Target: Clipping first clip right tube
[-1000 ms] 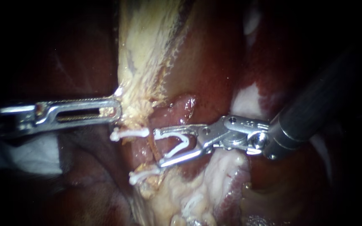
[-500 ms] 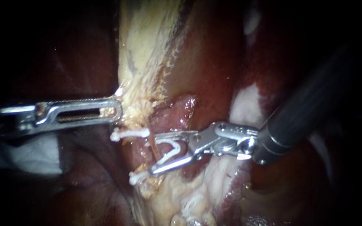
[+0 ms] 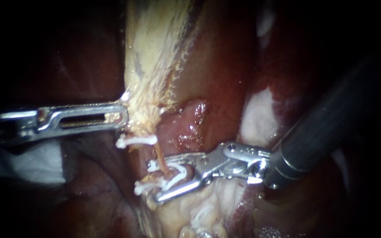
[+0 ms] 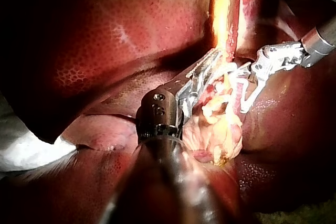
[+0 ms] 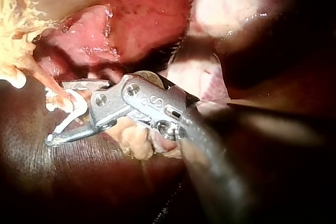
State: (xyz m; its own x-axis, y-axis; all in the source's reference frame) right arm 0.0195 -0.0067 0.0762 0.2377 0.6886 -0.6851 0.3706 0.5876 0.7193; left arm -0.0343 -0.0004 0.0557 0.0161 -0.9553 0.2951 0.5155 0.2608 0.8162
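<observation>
From where I stand, the whole move hinges on the thin tan tube. It runs from about 11 o'clock down to 5 o'clock and passes straight into the mouth of the right instrument, whose jaws open toward 9 o'clock, so the tube crosses them nearly square. The jaws stand apart, each carrying one leg of a white V-shaped clip, and the tube lies inside that V. Neither instrument is plainly the nearer one.

Two more white clips show close by, an upper clip at 10 o'clock from the jaws and a lower clip just beside the lower jaw tip.

The left instrument comes in from 9 o'clock with its slotted jaws clamped on a pale, frayed, fibrous strand.

The tube looks soft and slippery, the liver behind is wet and dark red, and lumpy yellow fat lies below
</observation>
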